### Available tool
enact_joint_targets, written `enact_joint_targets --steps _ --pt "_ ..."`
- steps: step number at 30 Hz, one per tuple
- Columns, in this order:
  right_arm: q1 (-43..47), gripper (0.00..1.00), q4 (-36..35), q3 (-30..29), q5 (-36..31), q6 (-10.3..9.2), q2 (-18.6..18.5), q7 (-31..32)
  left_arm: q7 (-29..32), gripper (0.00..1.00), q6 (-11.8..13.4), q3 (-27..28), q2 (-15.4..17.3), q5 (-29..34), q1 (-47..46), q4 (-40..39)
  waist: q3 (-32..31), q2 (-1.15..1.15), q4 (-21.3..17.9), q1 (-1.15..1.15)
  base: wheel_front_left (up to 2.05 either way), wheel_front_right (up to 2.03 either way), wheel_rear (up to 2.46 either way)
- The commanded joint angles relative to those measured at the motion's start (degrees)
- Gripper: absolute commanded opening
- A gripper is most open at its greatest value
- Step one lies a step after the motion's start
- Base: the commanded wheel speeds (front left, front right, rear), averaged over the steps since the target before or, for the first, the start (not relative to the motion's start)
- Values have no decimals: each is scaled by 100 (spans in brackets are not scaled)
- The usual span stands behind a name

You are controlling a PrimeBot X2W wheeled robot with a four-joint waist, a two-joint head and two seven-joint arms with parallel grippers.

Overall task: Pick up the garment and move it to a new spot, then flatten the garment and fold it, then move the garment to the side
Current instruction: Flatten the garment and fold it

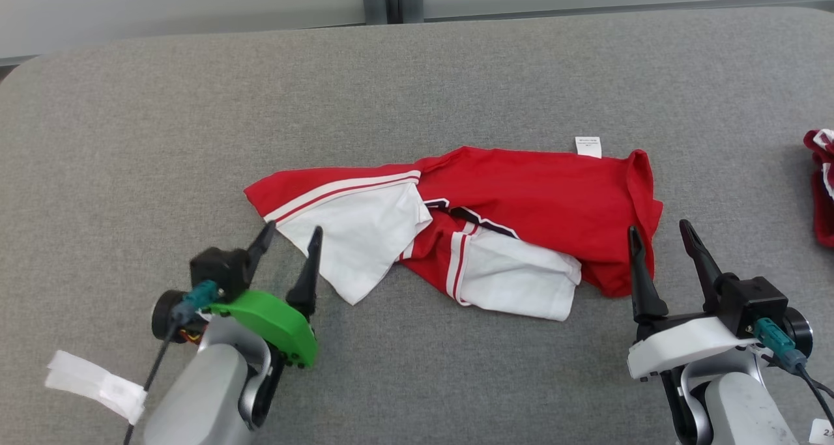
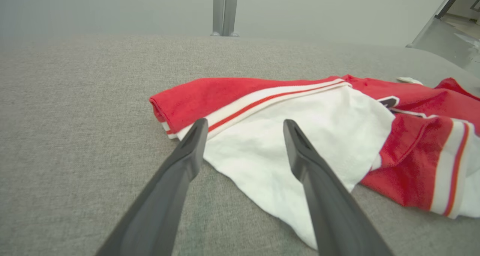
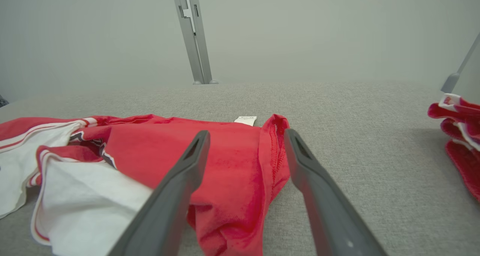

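Observation:
A red garment [image 1: 534, 197] with white sleeves and white stripes lies loosely crumpled on the grey table [image 1: 417, 80], a small white label at its far edge. My left gripper [image 1: 293, 230] stands open at the garment's left end, its fingers straddling the white sleeve's edge [image 2: 262, 151] with nothing gripped. At the garment's right end my right gripper [image 1: 658, 229] is open too, just short of the red hem [image 3: 240, 162]. Both grippers [image 2: 243, 123] [image 3: 245, 134] rest low over the table.
A second red and white cloth [image 1: 822, 184] lies folded at the table's right edge, also seen as a stack [image 3: 459, 136] to the right. A white tag [image 1: 98, 383] hangs by my left forearm. A grey post [image 3: 191, 35] rises behind the table.

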Motion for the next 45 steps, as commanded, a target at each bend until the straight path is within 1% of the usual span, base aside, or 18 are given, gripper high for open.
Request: enact_joint_targets --steps 1,3,7,11,15,18,19,20,21,25,29,33,35,36,38,40,42,45 --pt "87 100 -9 -4 -30 -11 -14 -15 -15 100 -9 -162 32 180 180 -57 -27 0 36 0 0 0 0" --pt "82 100 -8 -8 -37 -11 -14 -15 -15 100 -57 -494 35 446 307 -109 -37 0 61 0 0 0 0" --pt "77 100 -8 1 -44 -11 -14 -15 110 100 -113 -934 -66 711 374 -45 -37 0 93 0 0 0 0" --pt "14 100 -4 52 -44 -11 -13 -15 241 100 -12 -1117 -159 882 174 222 -8 0 69 0 0 0 0" --pt "-15 100 -13 73 -36 -11 -14 -15 314 100 136 -1178 -192 1041 -60 622 32 0 -23 0 0 0 0" --pt "-23 100 -17 63 -12 -11 -13 -15 326 100 183 -1216 -206 1070 -214 917 55 0 -106 0 0 0 0" --pt "-14 100 -24 56 0 -11 -14 -15 389 96 177 -1266 -203 1095 -261 1035 62 0 -133 0 0 0 0" --pt "-8 100 -31 60 9 -11 -14 -15 422 23 153 -1283 -205 1100 -281 1120 68 0 -157 0 0 0 0" --pt "-1 100 -37 48 19 -11 -14 -15 442 0 140 -1300 -199 1108 -305 1213 74 0 -180 0 0 0 0" --pt "18 100 -60 28 45 -11 -12 -15 287 0 151 -1110 -173 907 -404 1323 103 0 -239 0 0 0 0" --pt "-23 100 -70 33 62 -11 -12 -15 68 0 239 -743 -36 736 -641 1014 154 0 -309 0 0 0 0" --pt "-55 100 -72 60 108 -11 -13 -15 14 0 318 -392 232 617 -891 551 224 0 -428 0 0 0 0" --pt "-59 100 -72 90 127 -11 -12 -15 8 0 354 -277 337 601 -1123 379 264 0 -496 0 0 0 0" --pt "-78 100 -68 110 153 -11 -13 -15 41 0 390 -186 377 598 -1468 275 322 0 -565 0 0 0 0" --pt "-132 100 -49 160 166 -11 -12 -15 120 0 433 -93 368 563 -1833 319 386 0 -650 0 0 0 0" --pt "-197 100 -30 249 168 -11 -11 -15 112 0 647 43 365 617 -2244 489 446 0 -767 0 0 0 0" --pt "-245 100 -12 326 191 -11 -12 -15 77 100 919 197 312 641 -2562 681 499 0 -895 0 0 0 0" --pt "-272 100 -25 309 217 -11 -14 -15 34 100 988 229 143 617 -2817 947 537 0 -965 0 0 0 0"
